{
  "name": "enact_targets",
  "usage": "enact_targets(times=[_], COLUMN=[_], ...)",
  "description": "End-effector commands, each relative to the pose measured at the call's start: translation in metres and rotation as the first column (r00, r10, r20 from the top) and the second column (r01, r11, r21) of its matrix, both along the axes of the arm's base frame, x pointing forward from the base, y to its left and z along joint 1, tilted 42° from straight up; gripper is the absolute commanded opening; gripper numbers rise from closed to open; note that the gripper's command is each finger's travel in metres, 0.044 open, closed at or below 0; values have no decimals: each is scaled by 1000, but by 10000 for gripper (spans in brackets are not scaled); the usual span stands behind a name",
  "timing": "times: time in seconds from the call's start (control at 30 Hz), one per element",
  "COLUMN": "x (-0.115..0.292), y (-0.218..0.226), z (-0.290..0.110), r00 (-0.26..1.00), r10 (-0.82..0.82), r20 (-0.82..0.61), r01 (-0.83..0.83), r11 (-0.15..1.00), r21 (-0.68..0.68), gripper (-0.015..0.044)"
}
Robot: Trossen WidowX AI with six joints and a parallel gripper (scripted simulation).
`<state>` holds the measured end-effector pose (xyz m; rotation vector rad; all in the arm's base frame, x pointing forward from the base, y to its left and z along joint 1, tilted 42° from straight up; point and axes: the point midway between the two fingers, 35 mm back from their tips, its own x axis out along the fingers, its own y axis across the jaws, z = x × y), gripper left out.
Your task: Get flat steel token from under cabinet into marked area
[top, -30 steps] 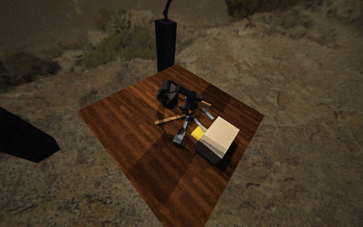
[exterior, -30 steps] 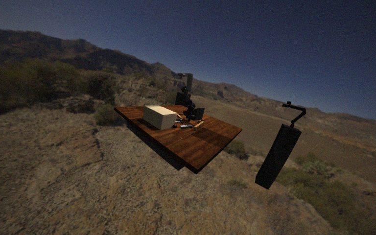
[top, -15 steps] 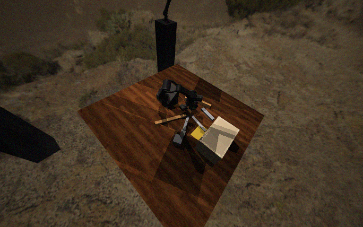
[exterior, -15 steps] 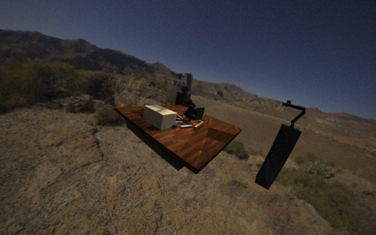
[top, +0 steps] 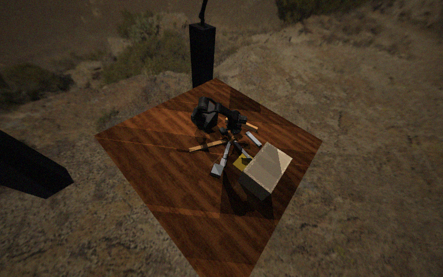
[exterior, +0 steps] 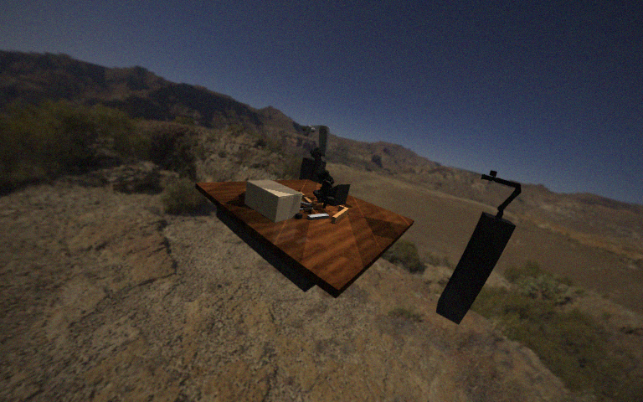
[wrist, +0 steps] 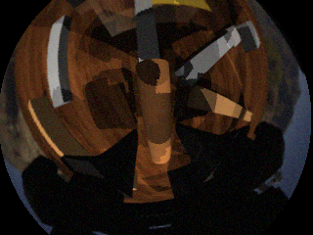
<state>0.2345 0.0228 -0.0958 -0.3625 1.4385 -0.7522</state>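
Observation:
The beige cabinet (top: 267,167) (exterior: 271,198) stands on the wooden table (top: 169,178) (exterior: 335,249). The yellow marked area (top: 240,162) lies in front of the cabinet. My gripper (top: 229,133) (wrist: 156,128) is low over the table, a short way from the marked area, and its fingers are open. A slim rod (top: 241,149) (wrist: 147,29) runs from between the fingers to the marked area, with its far end at the cabinet's foot. I cannot make out the steel token in any view.
A grey tool with a block head (top: 221,161) (wrist: 218,53) lies left of the marked area. A wooden stick (top: 206,145) (exterior: 339,213) lies further left. A short grey bar (top: 253,138) (wrist: 59,59) and another wooden stick (top: 251,126) lie near the arm. Dark camera posts stand off the table.

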Motion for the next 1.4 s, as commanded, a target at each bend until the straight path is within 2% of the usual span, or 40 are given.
enact_targets(times=[0.0, 0.23, 0.4, 0.67, 0.77, 1.37], x=[-1, -4, 0, 0, 0, 18], y=[-1, -2, 0, 0, 0, -4], z=[-1, -3, -2, -2, -2, 1], r00=[1000, 1000, 1000, 1000, 1000, 1000], r10=[0, 1, 0, 0, 0, 1], r20=[-1, -2, 8, 8, 8, 2], r01=[0, -1, 0, 0, 0, -1], r11=[1000, 1000, 1000, 1000, 1000, 1000], r21=[1, 1, 4, 4, 4, 2], gripper=[270, 270, 139, 85, 6, 0])
